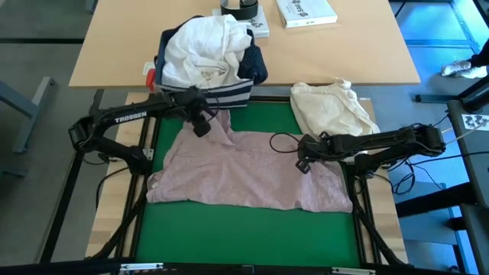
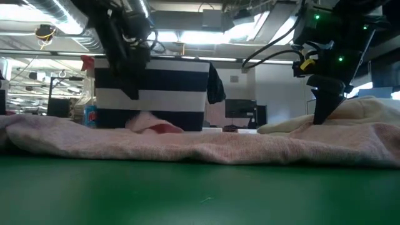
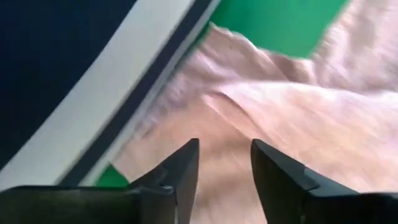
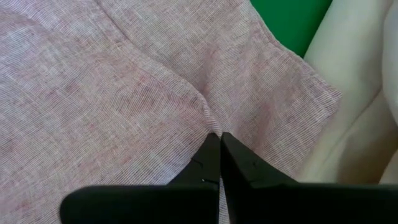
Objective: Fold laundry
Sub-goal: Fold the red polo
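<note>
The pale pink top point(image 1: 244, 172) lies spread on the green mat point(image 1: 244, 233), and its far left corner is bunched into a small hump point(image 2: 153, 125) beside the striped bin. My left gripper point(image 3: 224, 146) hangs open just above that corner point(image 1: 201, 126), with nothing between its fingers. My right gripper point(image 4: 219, 134) is shut on the top's right part point(image 1: 303, 163), with its tips down on the cloth point(image 2: 322, 117). More laundry, a white garment point(image 1: 202, 50) and a navy one point(image 1: 256, 65), lies heaped in the bin. My right gripper pinches a small pucker of the pink top point(image 4: 208, 124) between its two shut fingertips, in the top's right part, inward from the edge. The fingers slant steeply down from the table's right. A crease runs from the tips across the cloth, which lies on the mat around them.
The navy bin with white stripes point(image 1: 229, 93) stands at the mat's far edge, right behind my left gripper. A cream cloth bundle point(image 1: 332, 107) lies at the far right, touching the top's edge. A book point(image 1: 306, 11) and a tape roll point(image 1: 241, 8) lie on the wooden table behind.
</note>
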